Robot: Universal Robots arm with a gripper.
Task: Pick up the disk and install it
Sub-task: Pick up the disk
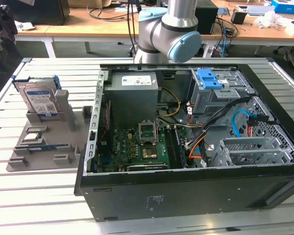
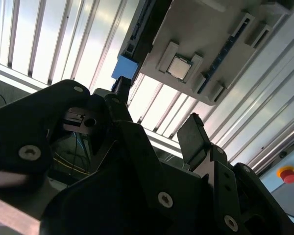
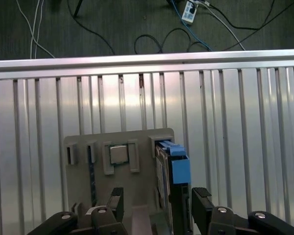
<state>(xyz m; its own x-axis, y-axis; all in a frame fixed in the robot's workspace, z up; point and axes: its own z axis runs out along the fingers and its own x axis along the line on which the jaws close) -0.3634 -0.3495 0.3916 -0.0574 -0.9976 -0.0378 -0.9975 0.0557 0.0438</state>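
Observation:
The disk is a silver drive with a white-and-blue label in a blue carrier. It stands on edge in a grey holder on the slatted table, at the exterior view's left. In the first wrist view the disk's blue carrier end lies below my gripper, which is open. Its two black fingers stand apart on either side of the disk's line, well above it and touching nothing. The second wrist view shows the blue carrier beyond the open gripper.
The open computer case lies at centre right, with a grey power-supply box and a blue latch on its drive bay. A processor chip sits on the holder. The robot arm rises behind the case.

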